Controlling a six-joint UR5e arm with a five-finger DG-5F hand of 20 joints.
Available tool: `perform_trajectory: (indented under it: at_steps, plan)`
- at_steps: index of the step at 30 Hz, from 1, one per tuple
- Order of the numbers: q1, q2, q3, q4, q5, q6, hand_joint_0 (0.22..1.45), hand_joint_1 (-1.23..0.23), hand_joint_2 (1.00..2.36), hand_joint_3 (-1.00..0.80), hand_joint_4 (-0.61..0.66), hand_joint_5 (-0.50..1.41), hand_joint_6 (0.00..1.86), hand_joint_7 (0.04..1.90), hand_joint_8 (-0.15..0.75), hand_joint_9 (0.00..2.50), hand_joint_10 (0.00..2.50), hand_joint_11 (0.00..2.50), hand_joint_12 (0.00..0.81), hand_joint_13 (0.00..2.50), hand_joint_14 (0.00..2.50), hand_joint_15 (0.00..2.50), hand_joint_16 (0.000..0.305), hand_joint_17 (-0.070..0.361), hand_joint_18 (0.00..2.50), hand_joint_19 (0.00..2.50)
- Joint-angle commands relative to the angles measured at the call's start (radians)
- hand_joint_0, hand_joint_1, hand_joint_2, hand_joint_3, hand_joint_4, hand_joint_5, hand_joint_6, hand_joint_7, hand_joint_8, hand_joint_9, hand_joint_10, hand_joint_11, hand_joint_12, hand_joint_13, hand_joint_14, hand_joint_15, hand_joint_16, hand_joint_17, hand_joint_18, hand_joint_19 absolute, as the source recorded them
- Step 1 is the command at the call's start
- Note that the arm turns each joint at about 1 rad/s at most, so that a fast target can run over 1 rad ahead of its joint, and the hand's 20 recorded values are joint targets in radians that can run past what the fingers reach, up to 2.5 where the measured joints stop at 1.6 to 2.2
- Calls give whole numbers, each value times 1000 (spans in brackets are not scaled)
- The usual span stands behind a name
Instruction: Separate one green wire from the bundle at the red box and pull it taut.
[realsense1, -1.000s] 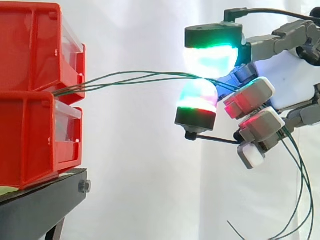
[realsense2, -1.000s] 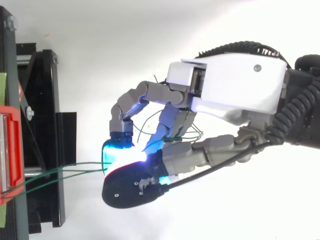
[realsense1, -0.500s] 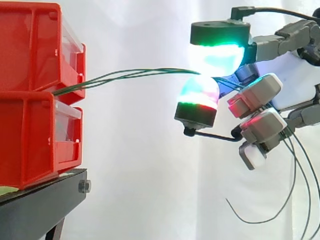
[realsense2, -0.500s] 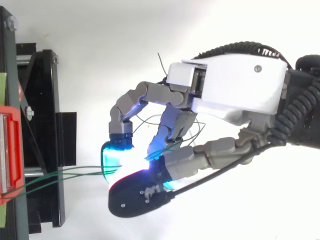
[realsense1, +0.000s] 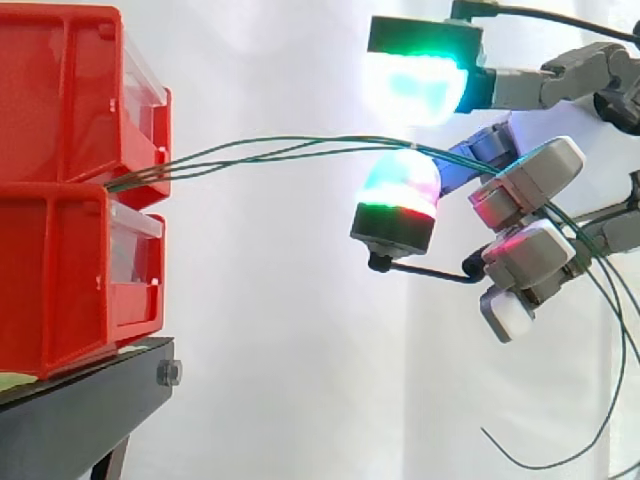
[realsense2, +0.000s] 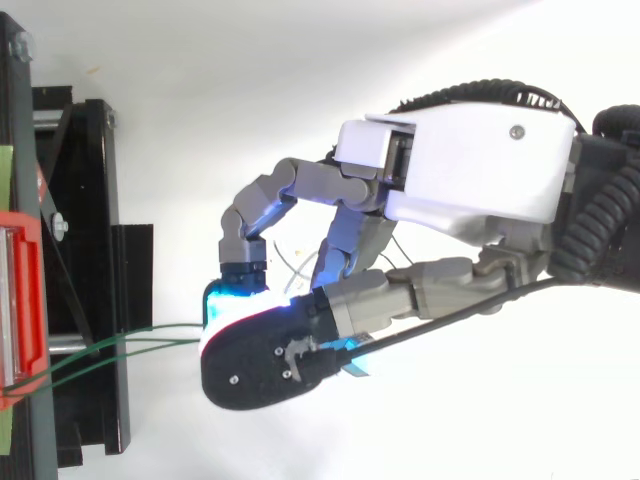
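Since the frame half a second earlier, the upper glowing pad has lifted clear of the lower pad, and open space now shows between them in the side view. At that earlier moment the two pads stood close together at the green wires.

Hand: the pads are apart and nothing is clamped between them.

Wires: the bundle leaves the seam between the upper red bin and the lower red bin, rises in a shallow arc and lies across the top of the lower pad, touching it. The upper pad stands well above the strands. Past the lower pad the strands run on among the grey fingers and their loose ends hang down at the right edge. No single strand is drawn apart from the rest.

Bins rest on the black stand.
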Motion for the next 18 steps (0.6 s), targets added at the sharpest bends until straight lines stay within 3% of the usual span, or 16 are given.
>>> perform_trajectory:
  at_steps: [1, 3, 10, 18]
  plan:
    - [-1, 0, 0, 0, 0, 0, 527, -471, 1000, -500, 128, -152, 917, 975, 273, 1445, 15, 1407, 373, 1223, 27, 877, 54, 121, 826, 692]
    - [-1, 0, 0, 0, 2, 0, 597, -537, 1004, -441, 112, -155, 913, 1015, 248, 1431, 16, 1422, 359, 1211, 29, 888, 51, 114, 801, 709]
    - [-1, 2, 0, 0, 4, 0, 624, -721, 1016, -224, 83, -156, 919, 1051, 262, 1413, 17, 1414, 368, 1210, 29, 883, 53, 119, 813, 693]
    - [-1, 2, -2, 0, 2, 0, 683, -798, 1008, -386, 52, -164, 929, 967, 253, 1375, 16, 1404, 353, 1188, 30, 892, 51, 114, 788, 683]
